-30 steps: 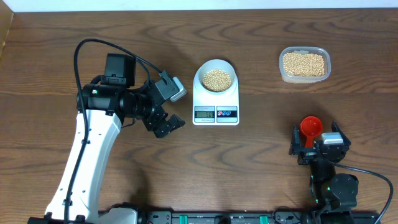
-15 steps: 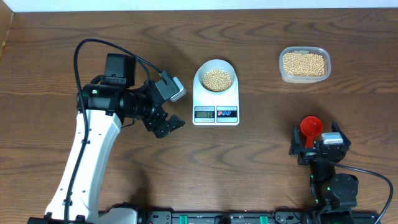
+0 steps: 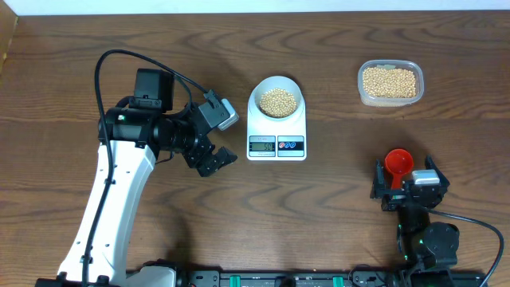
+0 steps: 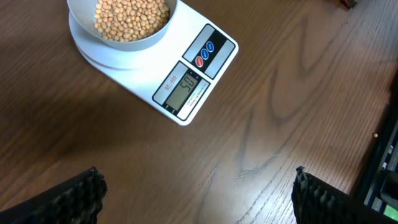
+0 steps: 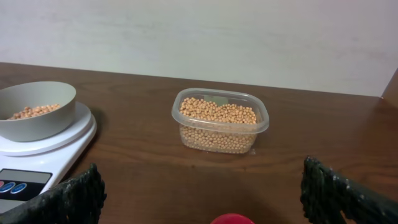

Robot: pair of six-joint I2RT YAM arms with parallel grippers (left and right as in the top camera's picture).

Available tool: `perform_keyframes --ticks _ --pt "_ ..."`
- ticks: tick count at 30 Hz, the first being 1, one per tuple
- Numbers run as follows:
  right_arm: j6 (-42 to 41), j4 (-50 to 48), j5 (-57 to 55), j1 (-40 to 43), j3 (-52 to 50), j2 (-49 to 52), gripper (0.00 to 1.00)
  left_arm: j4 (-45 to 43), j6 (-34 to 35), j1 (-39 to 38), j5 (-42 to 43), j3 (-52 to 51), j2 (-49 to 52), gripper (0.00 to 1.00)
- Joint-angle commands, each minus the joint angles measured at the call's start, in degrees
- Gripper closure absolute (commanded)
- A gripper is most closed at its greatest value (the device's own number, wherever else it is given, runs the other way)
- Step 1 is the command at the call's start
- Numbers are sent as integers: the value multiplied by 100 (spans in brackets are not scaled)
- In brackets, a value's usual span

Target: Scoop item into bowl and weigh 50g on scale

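The pale bowl (image 3: 276, 100) holds tan beans (image 3: 277, 101) and sits on the white scale (image 3: 276, 146) at the table's middle. In the left wrist view the scale (image 4: 186, 81) display seems to read 50, with the bowl (image 4: 127, 38) behind it. My left gripper (image 3: 215, 159) hovers open just left of the scale, its fingers (image 4: 74, 199) wide apart over bare wood. My right gripper (image 3: 406, 178) rests open near the front right. A red scoop (image 3: 398, 163) lies between its fingertips, and its red edge (image 5: 232, 219) shows low in the right wrist view.
A clear plastic tub (image 3: 390, 83) full of beans stands at the back right, also ahead of the right gripper (image 5: 221, 121). Black cables loop over the left arm. The table's front edge carries a black rail with the arm bases.
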State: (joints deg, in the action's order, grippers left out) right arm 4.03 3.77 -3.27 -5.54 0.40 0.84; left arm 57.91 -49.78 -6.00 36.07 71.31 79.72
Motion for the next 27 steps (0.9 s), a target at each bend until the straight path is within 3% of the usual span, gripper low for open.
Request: perform_keyframes --ticks 1,8,13,23,27 --pt "76 13 -66 -55 -11 -57 1 13 -74 26 35 87 -74 2" --pt "76 13 -68 -55 -11 -57 1 -9 118 26 337 87 -76 2" --pt "76 13 -68 -55 -11 -57 1 -11 1139 26 339 87 -81 2" --pt "76 13 -68 -55 -9 -57 1 -13 1191 26 339 87 -83 2" --pt "76 13 -66 -55 -11 -57 1 -22 1580 26 339 87 -122 2"
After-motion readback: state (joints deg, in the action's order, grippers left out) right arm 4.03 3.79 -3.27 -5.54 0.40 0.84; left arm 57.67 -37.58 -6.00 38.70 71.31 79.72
